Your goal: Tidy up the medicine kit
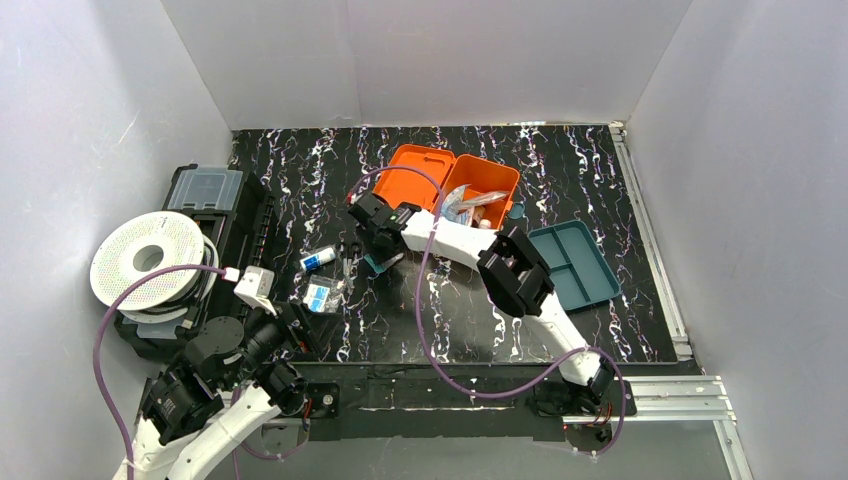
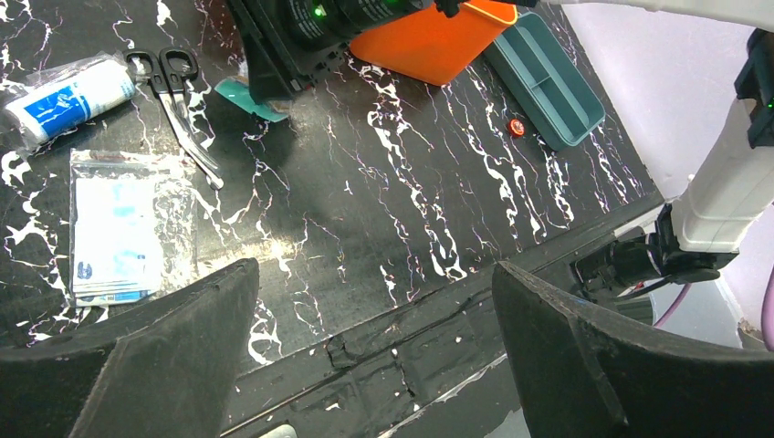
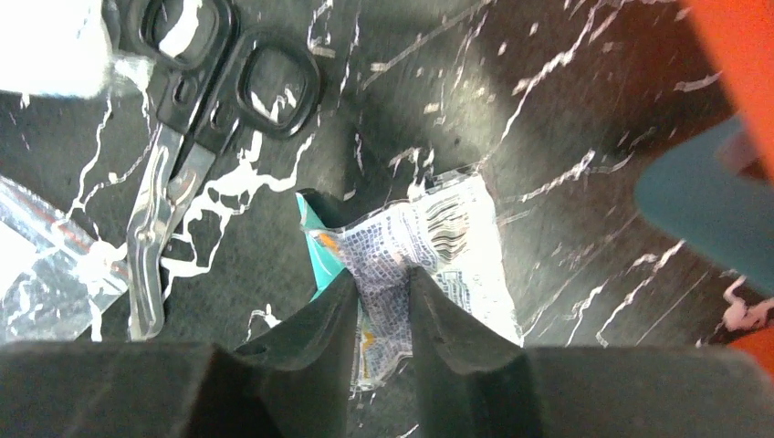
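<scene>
the step in hand looks like picking up a loose item. the right pincer [image 3: 381,285] stands low over the counter [image 3: 548,109], its fingers drawn in and pinched on a small printed sachet [image 3: 447,246] with a teal edge, which puckers up between them. the left pincer [image 2: 374,274] hangs spread wide and empty near its own base, beside a bag of plasters [image 2: 114,228].

the medicine kit [image 1: 455,185] sits lid-open at the far middle of the counter, just beyond the right pincer, with some packets inside. next, by my reckoning, comes a straight lift, a short swing over the kit's near wall, and a release inside.

the scissors [image 3: 196,137] lie just left of the sachet without touching it, so a vertical lift should miss them. a teal part, likely the latch [image 3: 703,210], juts from the kit's right side and must be cleared. bare counter lies toward the arms. the teal divided tray [image 1: 575,262] stands well off to the right.
</scene>
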Robot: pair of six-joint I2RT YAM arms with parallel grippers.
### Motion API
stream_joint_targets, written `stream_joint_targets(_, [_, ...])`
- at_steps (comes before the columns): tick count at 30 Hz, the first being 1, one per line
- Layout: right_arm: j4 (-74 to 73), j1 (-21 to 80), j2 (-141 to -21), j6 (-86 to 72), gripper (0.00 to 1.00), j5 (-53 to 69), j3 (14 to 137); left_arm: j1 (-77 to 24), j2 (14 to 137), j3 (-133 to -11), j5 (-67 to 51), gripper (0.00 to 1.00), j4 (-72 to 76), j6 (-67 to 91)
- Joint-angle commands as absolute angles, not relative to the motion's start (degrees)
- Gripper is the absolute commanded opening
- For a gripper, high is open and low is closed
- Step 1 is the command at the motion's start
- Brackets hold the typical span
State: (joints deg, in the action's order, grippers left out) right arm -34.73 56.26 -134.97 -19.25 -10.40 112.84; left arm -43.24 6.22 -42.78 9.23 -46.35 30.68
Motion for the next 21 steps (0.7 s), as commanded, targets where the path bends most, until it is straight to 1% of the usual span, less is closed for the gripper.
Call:
stream_joint_targets(1, [-44.42, 58.63, -136.58, -20.88, 0.26, -8.6, 105.61, -43.27, 6.66, -43.05, 9.87, 1.0, -46.15, 30.41])
stream_joint_targets(4, [-44.02, 59.59, -134.59, -21.5, 0.17, -9.07, 102.73, -43.31, 6.69, -43.05, 9.72, 1.0, -46.14, 30.41])
stream_joint_targets(7, [-43.01, 60.53, -132.4, -22.67, 0.02, -9.51, 99.45, -43.25, 6.57, -43.07, 9.76, 0.99, -46.16, 30.37])
stream_joint_targets(10, [-41.7, 61.74, -129.04, -24.14, 0.01, -9.95, 95.77, -43.24, 6.33, -43.03, 9.78, 0.99, -46.27, 30.39])
stream_joint_targets(17, [-38.07, 63.73, -117.0, -27.53, 0.01, -11.05, 87.42, -43.3, 5.72, -43.05, 10.09, 1.0, -46.39, 30.53])
stream_joint_targets(21, [-38.87, 63.81, -111.02, -27.59, 0.01, -12.01, 85.23, -43.29, 5.78, -43.07, 10.13, 0.99, -46.47, 30.56])
